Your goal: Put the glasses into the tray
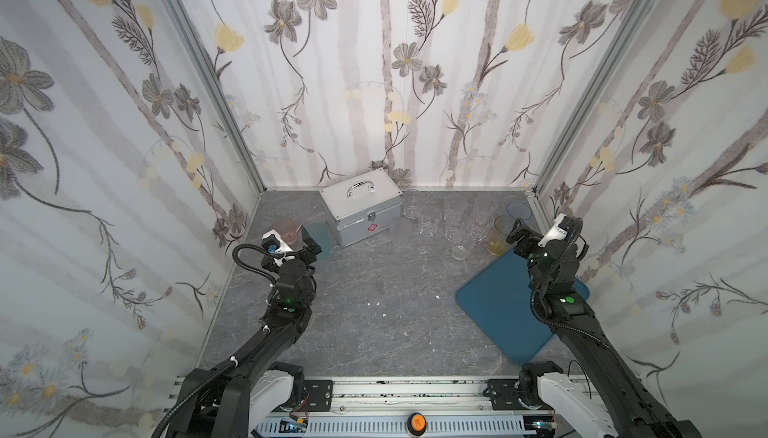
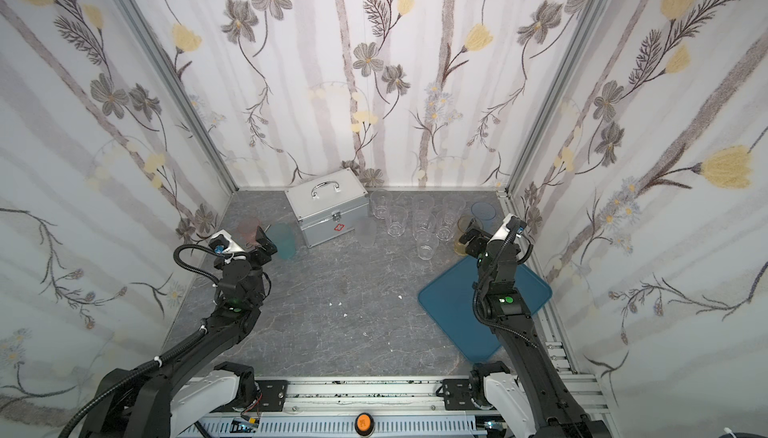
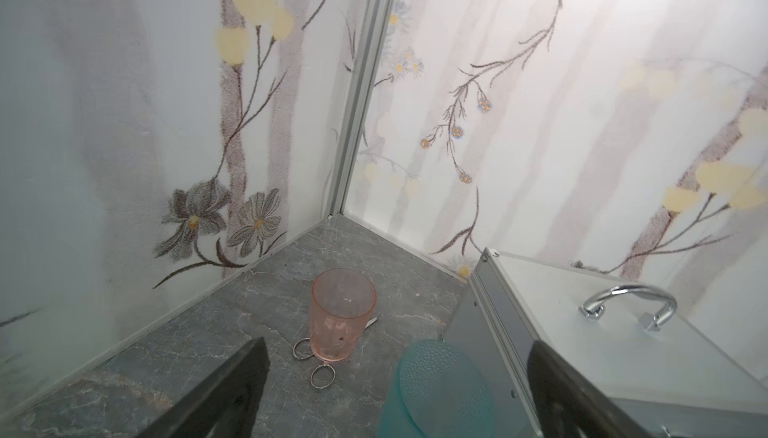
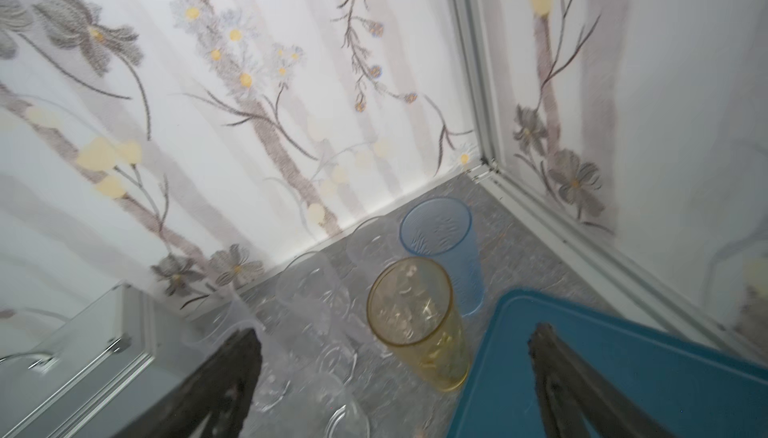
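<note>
The tray (image 1: 494, 311) (image 2: 453, 315) (image 4: 648, 377) is flat and teal-blue and lies at the right front. Several clear glasses (image 1: 451, 220) (image 2: 419, 220) (image 4: 309, 290) stand behind it, with a frosted glass (image 1: 400, 233). Beside them stand a yellow glass (image 1: 500, 237) (image 4: 415, 323) and a blue glass (image 1: 518, 210) (image 4: 440, 244). My right gripper (image 1: 514, 237) (image 4: 395, 377) is open, the yellow glass standing ahead of its spread fingers, untouched. A pink glass (image 1: 284, 227) (image 3: 343, 315) and a teal glass (image 1: 322, 238) (image 3: 440, 390) stand at the left. My left gripper (image 1: 309, 244) (image 3: 399, 346) is open near the teal glass.
A silver case (image 1: 359, 211) (image 3: 582, 332) with a handle stands at the back, close to the teal glass. Small scissors (image 3: 320, 373) lie partly under the pink glass. Walls close in on three sides. White crumbs (image 1: 374, 303) dot the grey floor.
</note>
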Tool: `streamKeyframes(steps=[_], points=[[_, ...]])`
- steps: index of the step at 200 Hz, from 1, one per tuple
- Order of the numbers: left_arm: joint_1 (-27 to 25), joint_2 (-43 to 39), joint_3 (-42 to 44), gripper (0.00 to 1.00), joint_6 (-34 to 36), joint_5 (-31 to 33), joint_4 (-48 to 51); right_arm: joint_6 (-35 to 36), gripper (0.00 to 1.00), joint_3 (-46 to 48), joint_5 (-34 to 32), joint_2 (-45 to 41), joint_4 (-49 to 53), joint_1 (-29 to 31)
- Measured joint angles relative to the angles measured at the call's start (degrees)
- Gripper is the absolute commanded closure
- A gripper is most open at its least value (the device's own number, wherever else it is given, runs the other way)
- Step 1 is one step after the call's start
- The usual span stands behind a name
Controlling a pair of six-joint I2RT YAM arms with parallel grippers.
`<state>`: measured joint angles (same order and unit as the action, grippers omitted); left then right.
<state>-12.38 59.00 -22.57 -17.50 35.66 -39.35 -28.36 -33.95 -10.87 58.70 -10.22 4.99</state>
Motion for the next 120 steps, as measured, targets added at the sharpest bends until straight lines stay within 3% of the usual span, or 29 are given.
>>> streamKeyframes(steps=[26, 47, 93, 120], points=[[0.02, -1.25, -6.84, 0.00, -7.10, 0.55, 15.41, -6.58, 0.06, 1.22, 11.74, -1.20, 3.45, 0.31], [0.37, -4.02, -7.50, 0.00, -11.23, -3.50, 21.73, -8.61, 0.17, -1.51, 13.49, -1.25, 8.79, 3.13], [2.21, -11.13, -7.85, 0.11, -14.14, -16.09, 26.88, -7.96, 0.31, -9.84, 9.81, 4.37, 26.86, 11.89], [-1.60, -9.14, -12.96, 0.13, -14.43, -19.12, 31.82, -6.88, 0.44, -13.79, 5.64, 7.69, 36.76, 18.27]])
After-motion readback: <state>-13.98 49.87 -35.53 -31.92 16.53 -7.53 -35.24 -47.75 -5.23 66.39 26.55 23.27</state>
